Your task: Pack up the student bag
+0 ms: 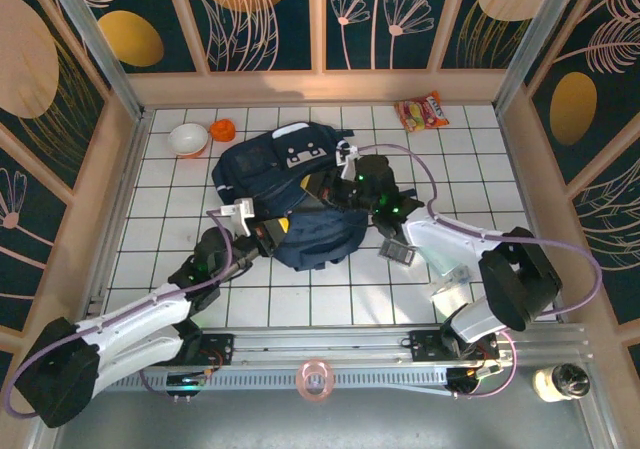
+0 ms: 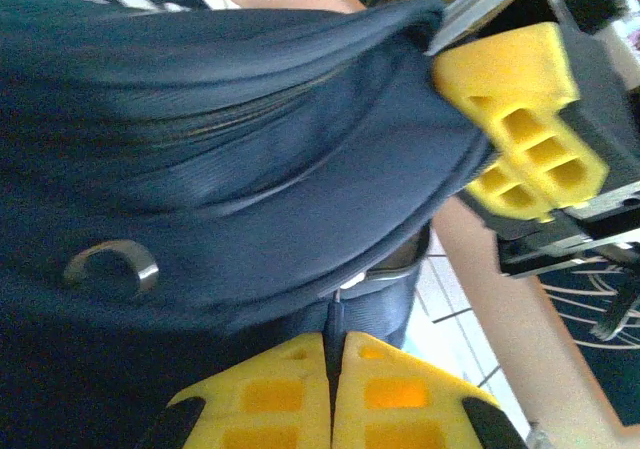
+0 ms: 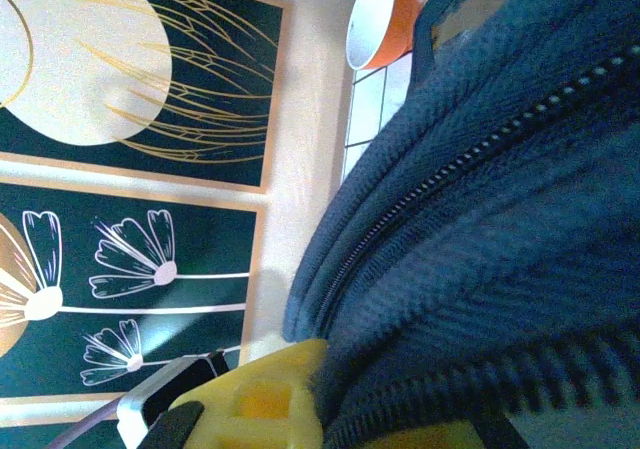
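Note:
The navy-blue student bag (image 1: pixel 300 194) lies in the middle of the tiled floor, its grey-white patch (image 1: pixel 300 154) toward the back. My left gripper (image 1: pixel 265 231) is at the bag's near-left edge. Its yellow fingers (image 2: pixel 260 394) are shut on a thin dark zipper pull (image 2: pixel 335 324) of the bag (image 2: pixel 220 149). My right gripper (image 1: pixel 362 184) rests on the bag's right side. In the right wrist view it (image 3: pixel 350 409) is shut on a fold of bag fabric (image 3: pixel 480 219) beside a zipper line. The right gripper's yellow fingers (image 2: pixel 520 119) also appear in the left wrist view.
A white and orange bowl (image 1: pixel 188 139) and a small orange item (image 1: pixel 222 129) sit at the back left. A snack packet (image 1: pixel 422 111) lies at the back right. A small grey object (image 1: pixel 397 252) is right of the bag. Patterned walls enclose the floor.

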Tool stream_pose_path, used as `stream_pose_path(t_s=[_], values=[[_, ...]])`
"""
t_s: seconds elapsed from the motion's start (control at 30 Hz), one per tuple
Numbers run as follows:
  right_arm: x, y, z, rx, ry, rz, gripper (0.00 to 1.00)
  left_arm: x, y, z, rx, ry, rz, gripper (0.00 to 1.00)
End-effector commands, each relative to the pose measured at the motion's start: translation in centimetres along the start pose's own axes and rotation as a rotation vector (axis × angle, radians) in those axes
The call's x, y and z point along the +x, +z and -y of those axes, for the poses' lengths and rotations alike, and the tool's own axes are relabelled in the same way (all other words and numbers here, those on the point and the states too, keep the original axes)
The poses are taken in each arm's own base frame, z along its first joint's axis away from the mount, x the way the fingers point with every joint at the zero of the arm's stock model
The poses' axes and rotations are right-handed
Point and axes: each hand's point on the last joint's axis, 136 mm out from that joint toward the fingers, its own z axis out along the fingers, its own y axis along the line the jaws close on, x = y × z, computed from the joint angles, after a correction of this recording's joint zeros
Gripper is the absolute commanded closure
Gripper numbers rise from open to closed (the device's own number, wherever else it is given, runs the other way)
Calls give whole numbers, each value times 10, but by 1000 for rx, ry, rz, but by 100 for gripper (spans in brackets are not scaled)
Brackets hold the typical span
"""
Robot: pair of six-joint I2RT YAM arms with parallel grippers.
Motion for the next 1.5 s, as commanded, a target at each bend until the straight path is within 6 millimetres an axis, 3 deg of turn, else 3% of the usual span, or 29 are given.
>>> stream_pose_path(t_s=[0.0,0.2,0.43,0.5,0.57,0.67,0.7,0.83,0.93,1.0,1.03,1.07,1.13,1.27,1.47], values=[[-28,-35,-80,-193,-139,60,100,-3,-12,-58,-275,24,56,100],[-43,-58,-103,-255,-175,69,100,-3,-18,-84,-401,21,70,100],[-41,-67,-116,-279,-199,35,100,-54,-30,-131,-595,-5,265,100],[-42,-66,-114,-270,-200,41,100,-66,-25,-134,-600,7,276,100],[-43,-61,-107,-251,-188,45,100,-78,-14,-120,-566,86,259,98],[-45,-51,-94,-225,-165,64,100,-95,-2,-88,-474,242,226,58],[-47,-46,-90,-218,-155,74,100,-100,0,-76,-443,308,214,50],[-45,-26,-80,-217,-113,107,100,-112,0,-31,-304,548,190,37],[-40,-8,-76,-234,-78,102,100,-108,-6,4,-164,746,166,27],[-36,7,-72,-243,-62,86,100,-94,-9,26,-39,888,111,21],[-33,14,-71,-242,-59,75,100,-87,-10,33,6,940,83,15],[-30,20,-70,-242,-56,64,100,-81,-11,38,44,988,56,2],[-24,31,-71,-245,-54,45,100,-73,-12,41,75,1054,15,1],[-14,45,-71,-257,-36,12,100,-79,-4,30,3,1136,-11,1],[-5,48,-77,-266,-34,-13,100,-117,17,0,-239,1146,32,5]])
